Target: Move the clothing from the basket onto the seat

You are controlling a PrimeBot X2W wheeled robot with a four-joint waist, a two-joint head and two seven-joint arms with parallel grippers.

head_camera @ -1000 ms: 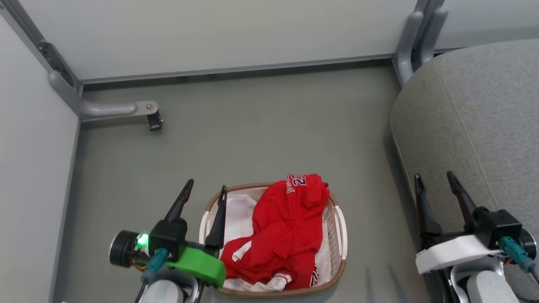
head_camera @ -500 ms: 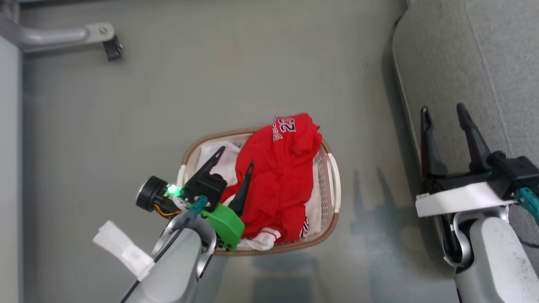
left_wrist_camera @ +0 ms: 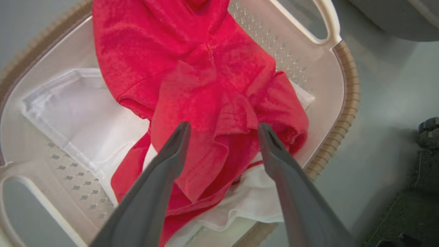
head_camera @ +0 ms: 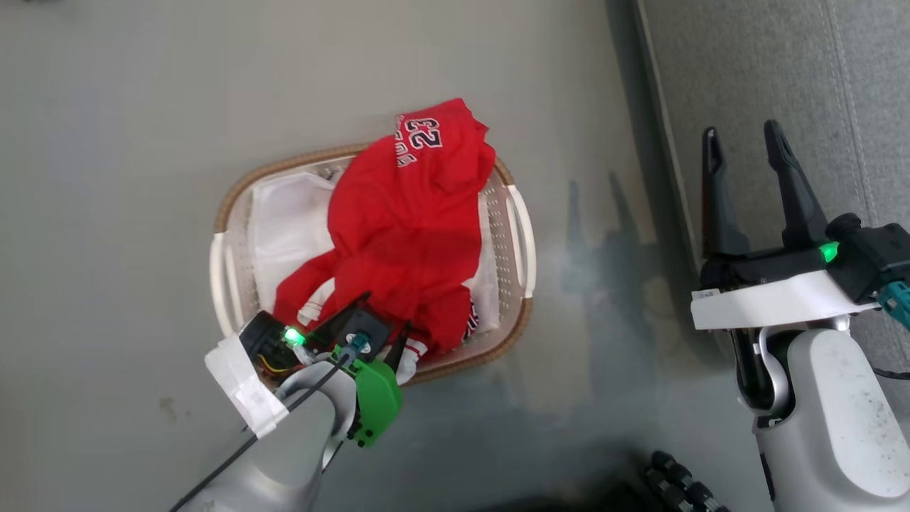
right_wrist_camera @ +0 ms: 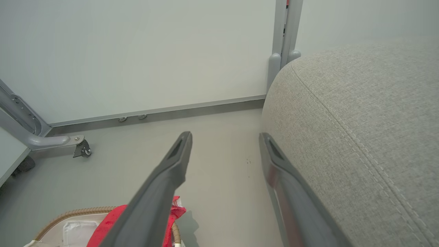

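Left tool [left_wrist_camera: 223, 126] open, jaws spread either side of fold of red clothing [head_camera: 405, 235]; contact unclear. Clothing heaped in basket [head_camera: 226, 213] on floor [head_camera: 106, 142]. Right tool [head_camera: 740, 129] open, empty, over edge of grey seat [head_camera: 782, 57].

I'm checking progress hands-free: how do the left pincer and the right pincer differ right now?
The left pincer points down into the basket, fingers flanking a fold of red clothing; the right pincer points forward beside the seat, away from the basket. Both are open and hold nothing.
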